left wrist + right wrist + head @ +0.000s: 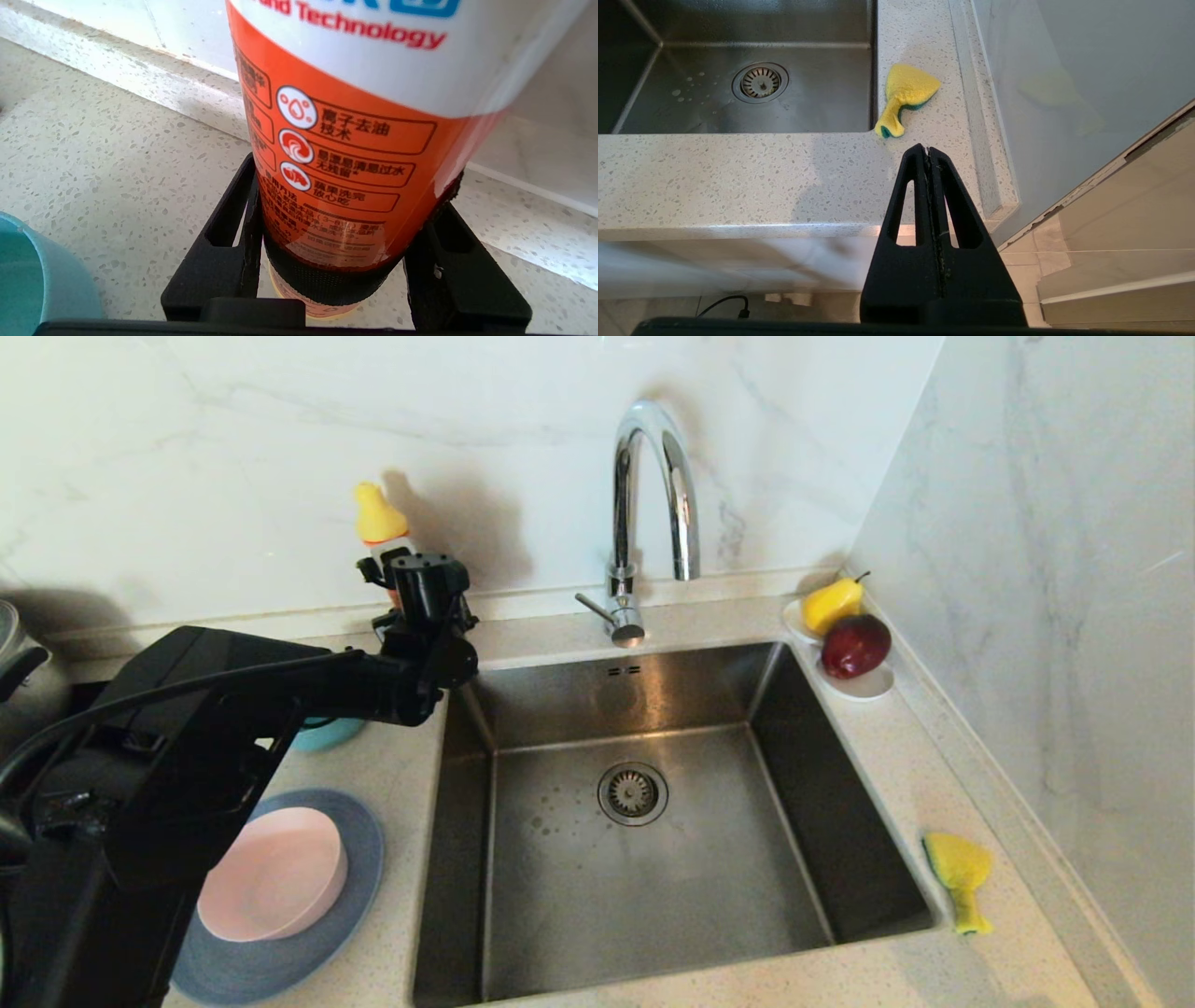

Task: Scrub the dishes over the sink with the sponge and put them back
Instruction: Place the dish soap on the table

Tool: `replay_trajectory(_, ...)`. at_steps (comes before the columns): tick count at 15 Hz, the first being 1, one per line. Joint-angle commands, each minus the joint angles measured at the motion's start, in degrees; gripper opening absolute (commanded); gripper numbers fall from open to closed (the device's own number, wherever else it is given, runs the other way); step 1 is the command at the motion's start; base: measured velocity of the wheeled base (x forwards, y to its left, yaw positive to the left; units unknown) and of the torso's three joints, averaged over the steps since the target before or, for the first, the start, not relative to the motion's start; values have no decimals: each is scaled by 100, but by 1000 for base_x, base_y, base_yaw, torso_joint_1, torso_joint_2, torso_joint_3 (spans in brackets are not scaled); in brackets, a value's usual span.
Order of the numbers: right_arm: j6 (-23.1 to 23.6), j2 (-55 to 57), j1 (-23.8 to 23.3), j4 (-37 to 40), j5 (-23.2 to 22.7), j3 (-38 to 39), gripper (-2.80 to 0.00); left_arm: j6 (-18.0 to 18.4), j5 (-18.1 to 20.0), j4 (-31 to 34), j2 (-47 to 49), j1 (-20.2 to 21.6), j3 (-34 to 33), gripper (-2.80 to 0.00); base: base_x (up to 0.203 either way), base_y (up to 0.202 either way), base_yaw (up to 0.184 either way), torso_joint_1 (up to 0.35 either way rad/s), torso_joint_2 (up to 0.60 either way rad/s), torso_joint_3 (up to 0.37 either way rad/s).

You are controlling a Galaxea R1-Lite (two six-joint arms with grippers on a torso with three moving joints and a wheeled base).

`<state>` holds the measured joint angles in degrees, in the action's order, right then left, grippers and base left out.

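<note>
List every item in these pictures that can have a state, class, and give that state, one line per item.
Left end effector: closed on the detergent bottle.
Right end effector: shut, empty, off the counter's front edge.
Detergent bottle: upright on the counter.
Tap: off, no water.
Sink: holds no dishes, few droplets.
Sponge: lying on the counter right of the sink.
Pink bowl: stacked on the blue plate.
Teal bowl: upright on the counter.

Bright, even light fills the marble-walled kitchen corner, throwing soft shadows behind the detergent bottle (pixel 381 525) and tap (pixel 646 513) at upper centre, glinting off the chrome, while the bottle's label (pixel 355 154) blurs slightly at close range.
</note>
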<state>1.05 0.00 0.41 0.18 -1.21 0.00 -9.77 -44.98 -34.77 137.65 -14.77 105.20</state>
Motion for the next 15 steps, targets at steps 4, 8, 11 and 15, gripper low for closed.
replay_trajectory(4, 8, -9, 2, -1, -3, 0, -280, -16, -28, -30, 122, -17, -18, -280, 0, 0, 0, 0, 0, 0)
replay_trajectory(8, 1, -9, 2, -1, -2, 9, -280, -25, -116, -22, 166, -34, -18, -280, 0, 0, 0, 0, 0, 0)
replay_trajectory(11, 1, -9, 2, -1, -2, 0, -280, -25, -141, -13, 151, -61, -35, 0, 0, 0, 0, 0, 0, 0)
replay_trajectory(15, 1, -9, 2, -1, -2, 0, -280, -18, -151, -30, 70, -69, -45, 0, 0, 0, 0, 0, 0, 0)
